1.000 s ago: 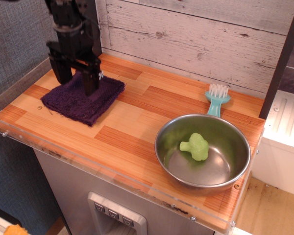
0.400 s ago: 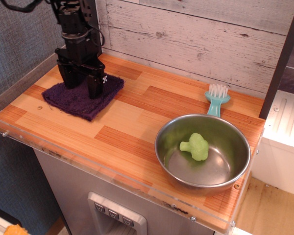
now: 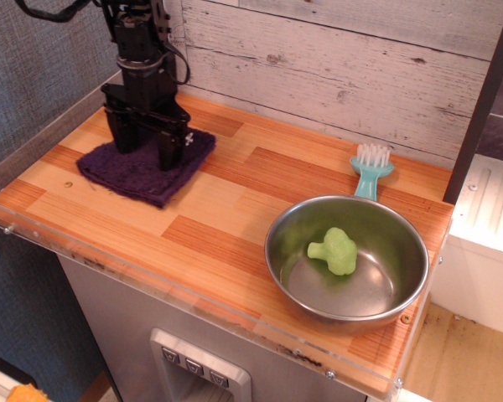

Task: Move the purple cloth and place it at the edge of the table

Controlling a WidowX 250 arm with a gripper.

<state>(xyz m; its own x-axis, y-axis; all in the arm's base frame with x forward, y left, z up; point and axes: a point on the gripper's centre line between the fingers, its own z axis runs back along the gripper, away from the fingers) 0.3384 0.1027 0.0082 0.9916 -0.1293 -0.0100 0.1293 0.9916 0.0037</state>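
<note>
The purple cloth (image 3: 132, 174) lies flat on the table (image 3: 226, 226) at its far left, close to the left edge. My black gripper (image 3: 147, 152) stands upright over the cloth's back half with its two fingers spread and their tips down on the fabric. The fingers hide part of the cloth. Nothing is held between them.
A steel bowl (image 3: 346, 261) with a green broccoli toy (image 3: 334, 250) sits at the front right. A teal brush (image 3: 371, 172) lies behind the bowl near the white plank wall (image 3: 335, 67). A clear acrylic rim (image 3: 151, 280) runs along the table's front.
My gripper has moved a little to the right and toward the wall, and the cloth has slid slightly the same way under it.
</note>
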